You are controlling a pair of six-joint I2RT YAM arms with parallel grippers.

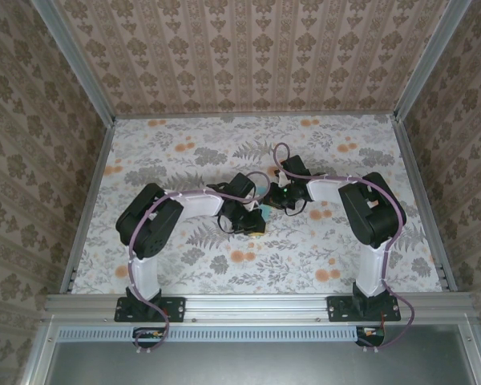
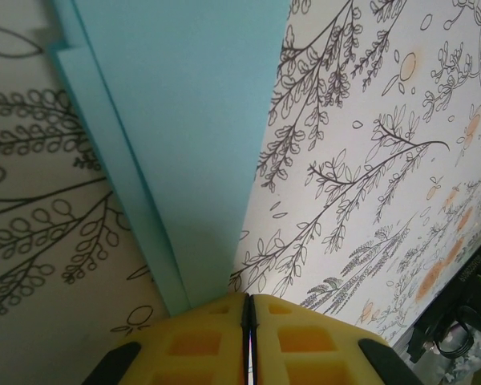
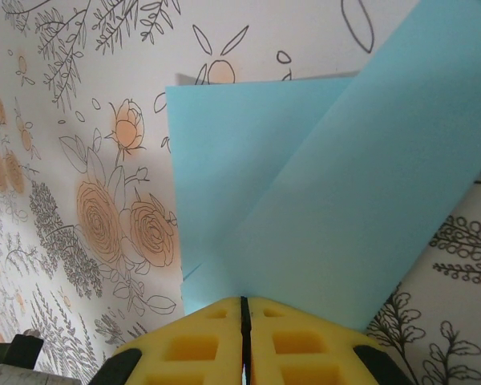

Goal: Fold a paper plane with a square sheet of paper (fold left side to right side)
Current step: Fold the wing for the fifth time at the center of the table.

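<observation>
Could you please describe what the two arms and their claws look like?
The left arm and right arm each have bulky black joints, white links and a black base plate, with a lilac cable running along the outside. The left claw and right claw have yellow fingers with square recesses moulded in.

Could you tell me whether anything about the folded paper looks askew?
Yes: in the left wrist view, the layers of the light-blue paper do not line up; a narrow strip of the lower layer shows past one long edge.
</observation>
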